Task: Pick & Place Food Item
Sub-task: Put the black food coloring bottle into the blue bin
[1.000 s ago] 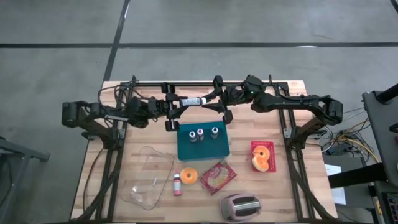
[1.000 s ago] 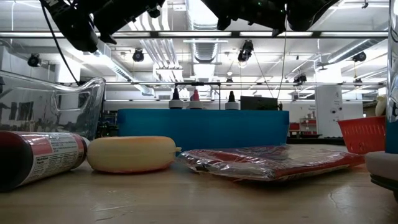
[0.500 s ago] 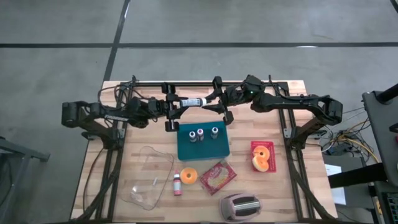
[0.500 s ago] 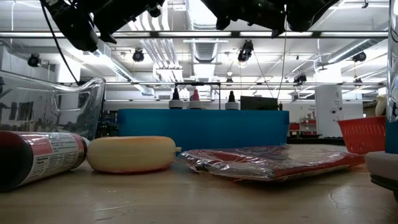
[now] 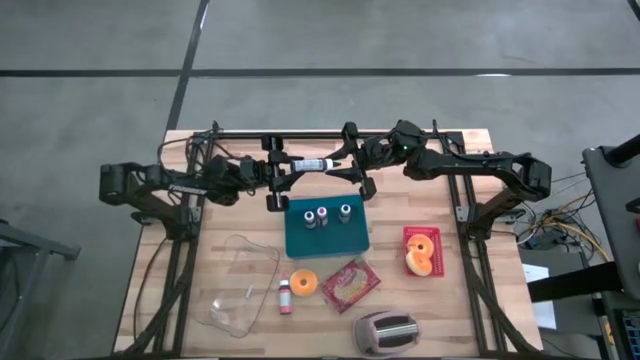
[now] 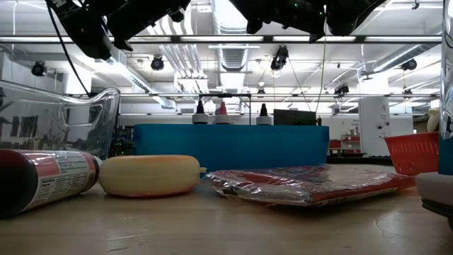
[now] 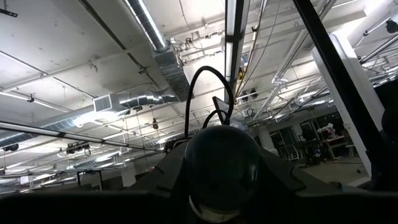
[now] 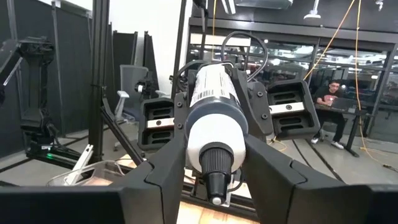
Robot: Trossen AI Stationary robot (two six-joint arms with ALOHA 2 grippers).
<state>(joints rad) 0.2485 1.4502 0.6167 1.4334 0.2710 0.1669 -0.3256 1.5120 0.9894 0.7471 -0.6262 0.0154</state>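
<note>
Bottle held level in air above table's far edge, between both grippers. Left gripper clamped on base. Right gripper flanks cap end, jaws part open; not yet gripping. Keep left grip firm until right grips.

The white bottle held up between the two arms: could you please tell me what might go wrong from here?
1. The bottle hangs in the air, spanning the left hand and the right hand. If one hand lets go before the other holds it firmly, it could drop.
2. The blue box with three small bottles standing in it lies close by, so a falling bottle might knock them over.
</note>
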